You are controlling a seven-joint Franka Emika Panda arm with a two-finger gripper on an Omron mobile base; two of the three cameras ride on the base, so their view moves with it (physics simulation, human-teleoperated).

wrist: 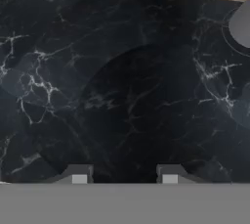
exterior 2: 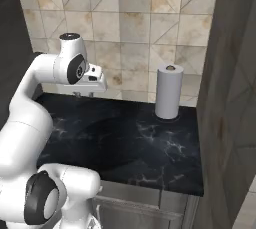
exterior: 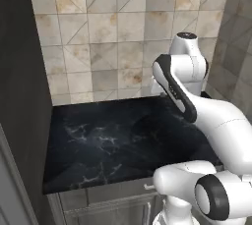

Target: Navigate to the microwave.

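While base faces black marble counter (exterior: 108, 140) with paper-towel roll (exterior 2: 168, 92) at its back-right corner, navigation unfinished; gripper (wrist: 124, 174) fingers apart, empty.

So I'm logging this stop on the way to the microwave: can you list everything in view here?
Counter: one, black marble with white veins, running along the tiled wall.
Paper towel roll: one, white, upright at the counter's back right.
Wall tiles: beige, behind the counter.
Cabinet front: grey, under the counter.
Dark tall panel: one, left of the counter.
Arm: one, white with dark joints.
Hand: one, fingers apart, above bare counter, holding nothing.
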